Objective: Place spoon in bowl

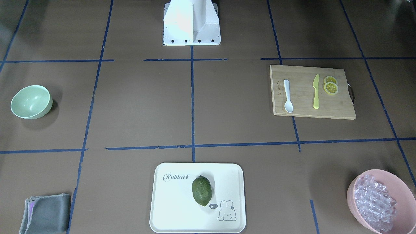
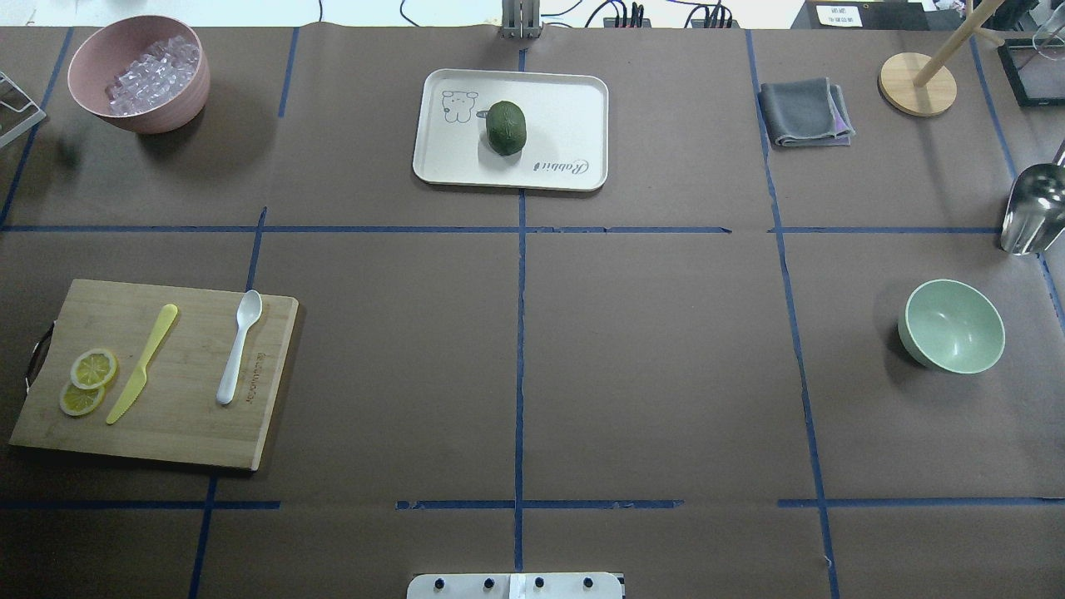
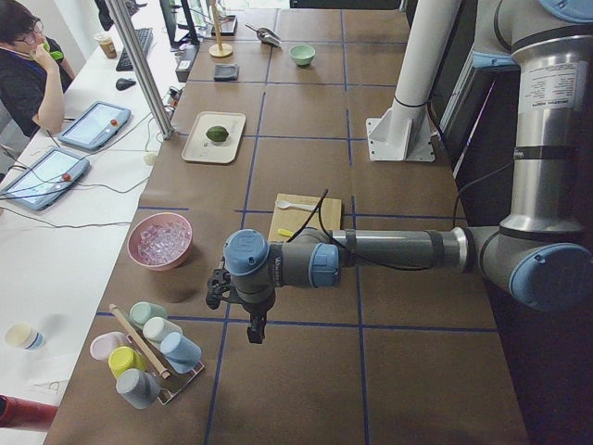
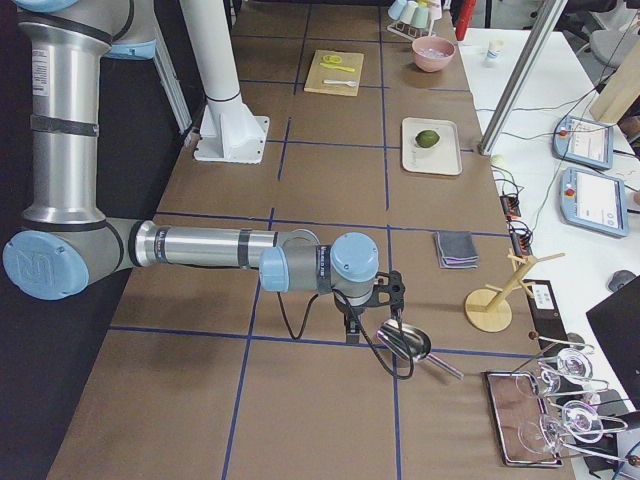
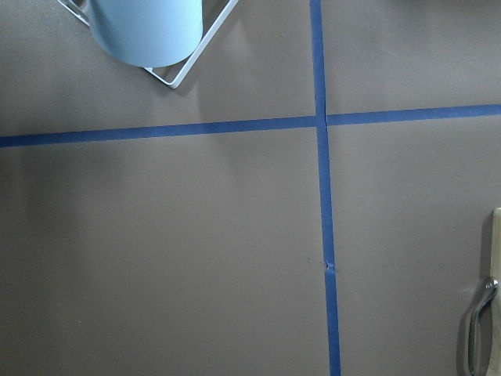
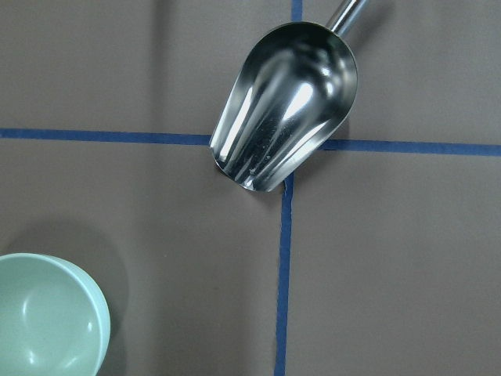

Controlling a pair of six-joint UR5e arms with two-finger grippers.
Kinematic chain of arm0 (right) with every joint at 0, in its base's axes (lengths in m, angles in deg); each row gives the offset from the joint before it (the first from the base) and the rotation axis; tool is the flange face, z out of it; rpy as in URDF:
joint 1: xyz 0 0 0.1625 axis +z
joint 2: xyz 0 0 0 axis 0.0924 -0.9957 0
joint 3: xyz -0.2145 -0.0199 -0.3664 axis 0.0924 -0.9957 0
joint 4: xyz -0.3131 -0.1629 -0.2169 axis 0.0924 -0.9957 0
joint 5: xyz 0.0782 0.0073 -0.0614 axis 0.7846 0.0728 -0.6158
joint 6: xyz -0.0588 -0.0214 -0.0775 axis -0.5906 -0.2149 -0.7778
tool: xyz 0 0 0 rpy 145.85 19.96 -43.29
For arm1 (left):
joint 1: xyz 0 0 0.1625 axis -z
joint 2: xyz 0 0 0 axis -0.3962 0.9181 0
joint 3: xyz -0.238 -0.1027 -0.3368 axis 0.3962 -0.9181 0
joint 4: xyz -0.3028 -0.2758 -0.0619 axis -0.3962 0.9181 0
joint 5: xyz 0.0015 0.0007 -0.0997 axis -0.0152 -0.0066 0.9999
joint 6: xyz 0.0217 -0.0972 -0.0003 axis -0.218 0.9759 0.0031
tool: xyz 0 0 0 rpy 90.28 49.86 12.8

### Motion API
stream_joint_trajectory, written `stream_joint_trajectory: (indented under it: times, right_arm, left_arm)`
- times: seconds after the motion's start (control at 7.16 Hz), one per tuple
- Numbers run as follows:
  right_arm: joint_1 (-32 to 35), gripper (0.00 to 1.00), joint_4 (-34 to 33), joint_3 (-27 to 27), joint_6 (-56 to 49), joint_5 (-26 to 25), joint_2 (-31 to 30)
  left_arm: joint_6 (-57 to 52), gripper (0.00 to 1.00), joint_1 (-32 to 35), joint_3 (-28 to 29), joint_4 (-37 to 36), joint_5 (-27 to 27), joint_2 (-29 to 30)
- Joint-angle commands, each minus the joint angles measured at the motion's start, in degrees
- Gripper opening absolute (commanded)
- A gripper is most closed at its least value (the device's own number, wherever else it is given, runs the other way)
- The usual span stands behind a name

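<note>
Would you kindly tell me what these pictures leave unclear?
Left gripper: exterior left view only, too small to tell whether open or shut.
Right gripper: exterior right view only, likewise.
Bowl: cut off by the right wrist view's corner.
Metal scoop: handle cut off by the overhead view's right edge.

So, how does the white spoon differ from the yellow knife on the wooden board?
The spoon is white and the knife is yellow. The spoon ends in an oval scoop, while the knife ends in a flat blade. The spoon lies near the board's edge toward the table's middle, and the knife lies right beside the lemon slices. Both are slim, similar in length, and lie flat and nearly parallel on the cutting board.
</note>
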State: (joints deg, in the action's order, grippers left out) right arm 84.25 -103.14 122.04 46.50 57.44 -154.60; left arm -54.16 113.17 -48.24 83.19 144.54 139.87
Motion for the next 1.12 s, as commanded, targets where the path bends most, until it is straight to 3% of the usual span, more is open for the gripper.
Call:
stream_joint_trajectory:
  times: [0.0, 0.14, 0.42, 0.7, 0.84, 0.98]
  right_arm:
    - [-1.3, 1.00, -0.5, 1.7, 0.6, 0.2, 3.9]
    - [-3.2, 1.00, -0.4, 1.6, 0.8, 0.2, 4.0]
    - [-8.5, 1.00, 4.0, 4.6, 15.5, -0.9, 2.3]
    - [-15.9, 1.00, 23.9, 4.8, 29.1, -5.3, -6.2]
    - [-19.3, 1.00, 28.8, 4.7, 35.2, -5.4, -7.0]
    - [-24.1, 1.00, 29.3, 4.7, 37.8, -7.3, -7.0]
  left_arm:
    - [-0.1, 1.00, 0.1, -0.1, 0.0, 1.7, -0.2]
    - [-0.1, 1.00, 0.1, -0.2, 0.1, 2.1, -0.2]
    - [-0.1, 1.00, 0.2, -0.3, 0.0, 2.0, -0.2]
    - [-0.1, 1.00, 0.2, -0.6, 0.1, 2.1, -0.2]
    - [-0.1, 1.00, 0.2, -0.6, 0.0, 2.1, -0.2]
    - [-0.1, 1.00, 0.2, -0.7, 0.1, 2.1, -0.2]
